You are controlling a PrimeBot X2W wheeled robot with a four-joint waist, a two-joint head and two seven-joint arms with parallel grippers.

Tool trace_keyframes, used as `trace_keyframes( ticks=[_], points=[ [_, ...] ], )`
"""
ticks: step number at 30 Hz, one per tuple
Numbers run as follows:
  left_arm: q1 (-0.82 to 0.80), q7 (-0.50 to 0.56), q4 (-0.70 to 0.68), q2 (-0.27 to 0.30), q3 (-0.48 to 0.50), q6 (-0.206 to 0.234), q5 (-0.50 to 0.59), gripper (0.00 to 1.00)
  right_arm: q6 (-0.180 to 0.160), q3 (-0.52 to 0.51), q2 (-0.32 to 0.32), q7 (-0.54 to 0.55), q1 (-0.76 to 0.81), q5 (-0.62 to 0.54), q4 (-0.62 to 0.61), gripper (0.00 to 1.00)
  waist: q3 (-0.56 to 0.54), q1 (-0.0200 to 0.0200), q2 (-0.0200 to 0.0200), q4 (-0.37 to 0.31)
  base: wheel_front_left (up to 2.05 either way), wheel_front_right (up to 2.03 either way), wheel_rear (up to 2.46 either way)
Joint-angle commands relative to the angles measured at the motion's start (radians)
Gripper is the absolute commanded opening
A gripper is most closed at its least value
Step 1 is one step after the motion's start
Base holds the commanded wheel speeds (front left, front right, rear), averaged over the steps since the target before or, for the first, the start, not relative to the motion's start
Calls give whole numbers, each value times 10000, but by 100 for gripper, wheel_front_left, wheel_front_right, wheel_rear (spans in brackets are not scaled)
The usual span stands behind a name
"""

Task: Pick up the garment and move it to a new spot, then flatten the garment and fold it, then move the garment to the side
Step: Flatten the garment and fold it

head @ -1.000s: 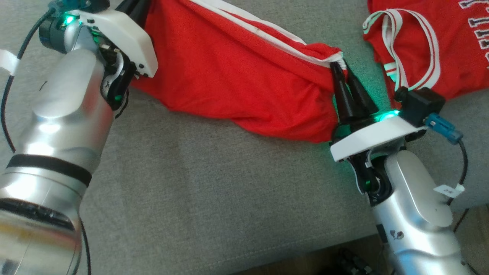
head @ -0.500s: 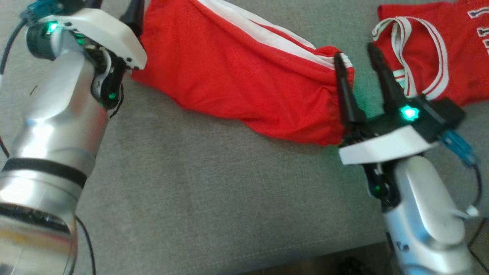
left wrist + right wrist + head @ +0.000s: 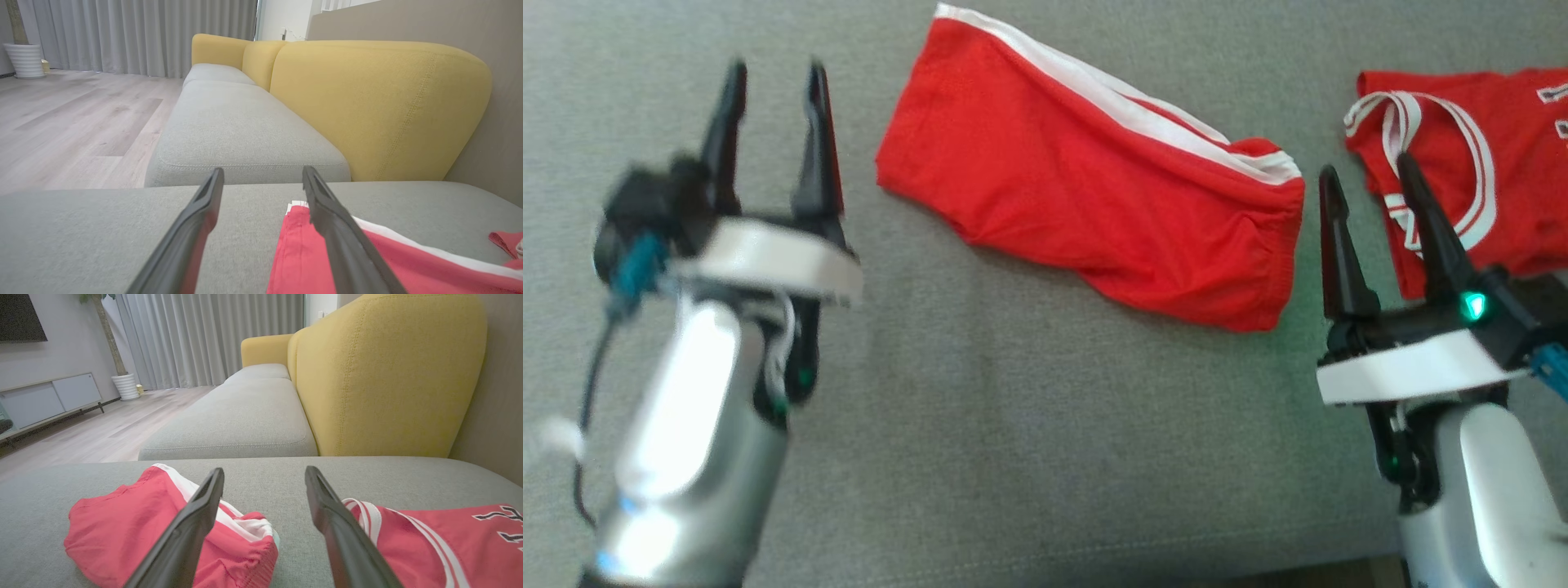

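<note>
Lying on grey cushion (image 3: 1013, 457), red shorts (image 3: 1086, 204); left jaws, right jaws both spread, empty.

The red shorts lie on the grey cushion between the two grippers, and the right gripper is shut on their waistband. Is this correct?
Not entirely. The head view shows the right gripper open, gripping nothing, beside the waistband. The rest holds: the red shorts lie on the grey cushion between it and the left gripper.

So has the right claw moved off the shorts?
Yes. The right claw has let go and risen straight up off the shorts.
</note>
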Motion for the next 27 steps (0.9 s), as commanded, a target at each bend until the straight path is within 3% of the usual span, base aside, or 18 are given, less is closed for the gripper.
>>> trace_keyframes(
  ticks=[1,10,27],
  points=[
    [256,-50,-664,212,475,144,184,100,-9,124,-12,95,149,-124,-434,100,-246,0,-1,170,0,0,0],
    [2679,-50,-1819,28,609,617,781,100,-9,-48,-12,551,916,-362,-708,100,-845,0,-1,426,0,0,0],
    [2976,-51,-1586,-83,586,318,907,100,-9,-222,-12,741,1071,-262,-829,100,-908,0,-1,543,0,0,0]
  ],
)
